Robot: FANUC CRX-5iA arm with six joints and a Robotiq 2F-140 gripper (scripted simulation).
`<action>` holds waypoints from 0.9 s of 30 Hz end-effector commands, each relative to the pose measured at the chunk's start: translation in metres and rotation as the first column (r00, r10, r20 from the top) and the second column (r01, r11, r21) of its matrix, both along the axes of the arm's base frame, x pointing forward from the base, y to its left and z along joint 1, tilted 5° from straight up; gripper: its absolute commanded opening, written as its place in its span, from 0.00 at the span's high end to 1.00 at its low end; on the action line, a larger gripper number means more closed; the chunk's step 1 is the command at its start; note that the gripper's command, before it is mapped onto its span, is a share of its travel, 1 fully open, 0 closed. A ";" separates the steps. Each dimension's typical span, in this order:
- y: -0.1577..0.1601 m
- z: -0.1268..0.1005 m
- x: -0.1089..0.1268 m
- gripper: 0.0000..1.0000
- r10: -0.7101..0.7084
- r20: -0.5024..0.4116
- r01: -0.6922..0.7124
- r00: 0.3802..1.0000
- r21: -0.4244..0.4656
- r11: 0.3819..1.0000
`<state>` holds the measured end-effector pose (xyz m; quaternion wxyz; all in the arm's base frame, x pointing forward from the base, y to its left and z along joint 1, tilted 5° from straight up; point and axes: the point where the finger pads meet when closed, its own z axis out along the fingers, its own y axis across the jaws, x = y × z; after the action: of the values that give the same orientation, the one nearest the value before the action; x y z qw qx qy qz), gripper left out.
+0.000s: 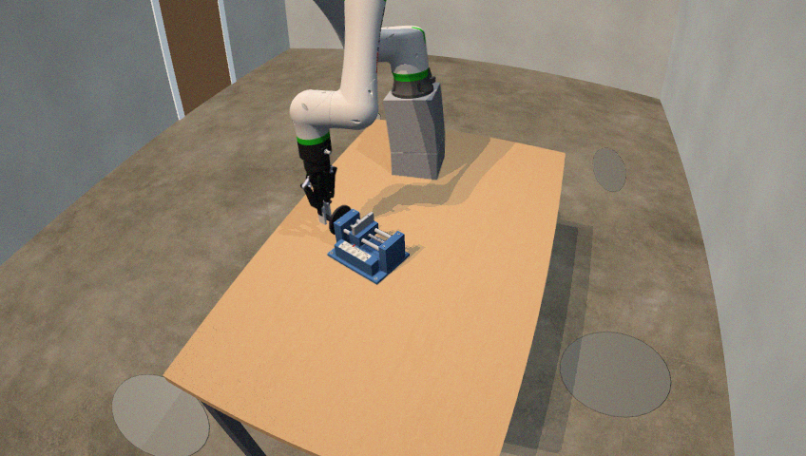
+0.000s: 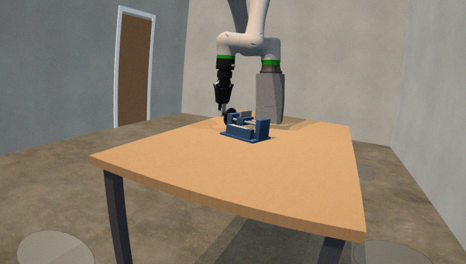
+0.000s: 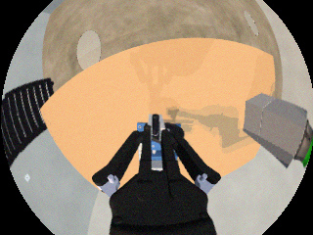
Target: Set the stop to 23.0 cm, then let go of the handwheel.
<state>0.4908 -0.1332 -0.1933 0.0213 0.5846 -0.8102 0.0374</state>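
A blue screw-driven fixture (image 1: 392,252) (image 2: 262,130) stands on the table. Its black handwheel (image 1: 337,218) (image 2: 229,110) is upright at the left end. The stop, a blue carriage with a grey plate (image 1: 362,224) (image 2: 245,113), sits on the rods near the handwheel end. A white scale (image 1: 355,252) with a small red mark runs along the front; its numbers are too small to read. My gripper (image 1: 324,217) (image 2: 222,111) (image 3: 155,118) points down just left of the handwheel, its narrow fingers shut on the wheel's handle, which the fingers mostly hide.
The wooden table (image 1: 430,350) (image 2: 209,173) (image 3: 98,132) carries the fixture. The grey robot pedestal (image 1: 415,135) (image 2: 269,98) (image 3: 274,119) stands behind and to the right. The table's left edge is close to the gripper.
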 end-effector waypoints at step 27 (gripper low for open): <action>0.012 0.016 -0.032 0.96 0.000 0.000 0.000 1.000 0.000 1.000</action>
<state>0.4618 -0.1222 -0.1769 0.0213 0.5847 -0.8101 0.0373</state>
